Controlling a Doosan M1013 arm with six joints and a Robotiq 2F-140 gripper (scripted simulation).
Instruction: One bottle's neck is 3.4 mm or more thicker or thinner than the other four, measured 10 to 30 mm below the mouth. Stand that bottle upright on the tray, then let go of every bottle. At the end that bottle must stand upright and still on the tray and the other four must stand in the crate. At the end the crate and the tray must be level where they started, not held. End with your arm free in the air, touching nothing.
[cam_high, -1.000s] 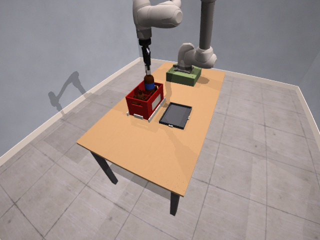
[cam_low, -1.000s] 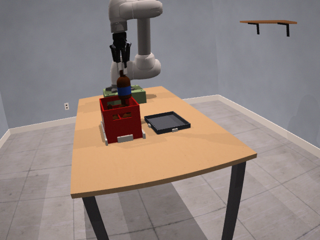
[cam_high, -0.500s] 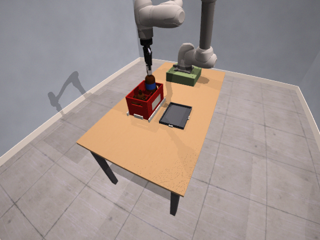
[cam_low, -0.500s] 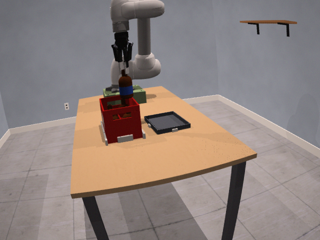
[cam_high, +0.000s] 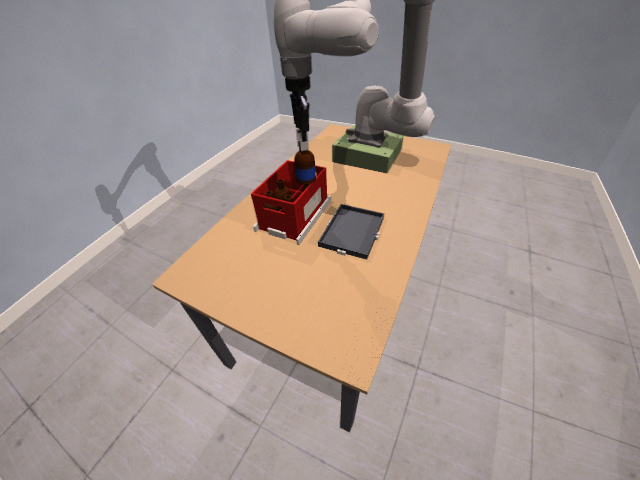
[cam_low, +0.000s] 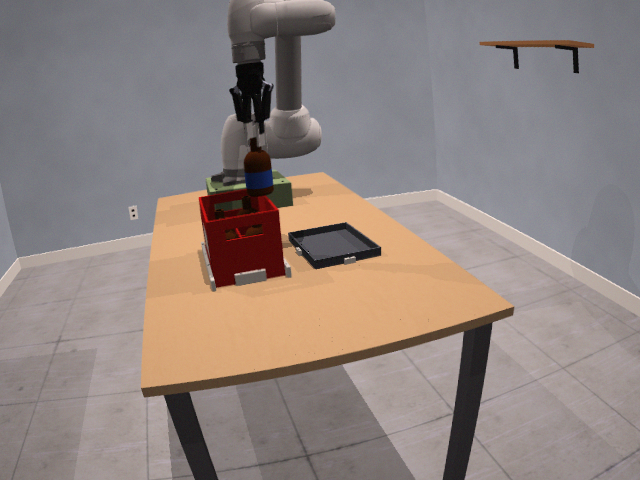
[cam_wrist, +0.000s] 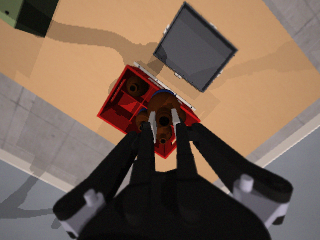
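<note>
My gripper (cam_high: 303, 144) (cam_low: 256, 135) (cam_wrist: 164, 117) is shut on the neck of a brown bottle with a blue label (cam_high: 305, 173) (cam_low: 258, 179) (cam_wrist: 161, 100). The bottle hangs roughly upright over the red crate (cam_high: 278, 219) (cam_low: 248, 258) (cam_wrist: 127, 102); in the exterior view its base shows near the rim's height. Several other brown bottles stand in the crate, one (cam_wrist: 133, 87) in a corner compartment; the held bottle partly hides others. The black tray (cam_high: 354, 229) (cam_low: 336, 242) (cam_wrist: 195, 47) lies flat beside the crate with no bottle on it. Neck thickness differences cannot be told.
White stops (cam_high: 277, 233) (cam_low: 250, 276) sit on the table around the crate's base, and small ones at the tray's edges. The arm's green base block (cam_high: 361, 155) (cam_low: 281, 193) (cam_wrist: 30, 15) stands at the table's far end. A wall shelf (cam_low: 537, 44) is far off right.
</note>
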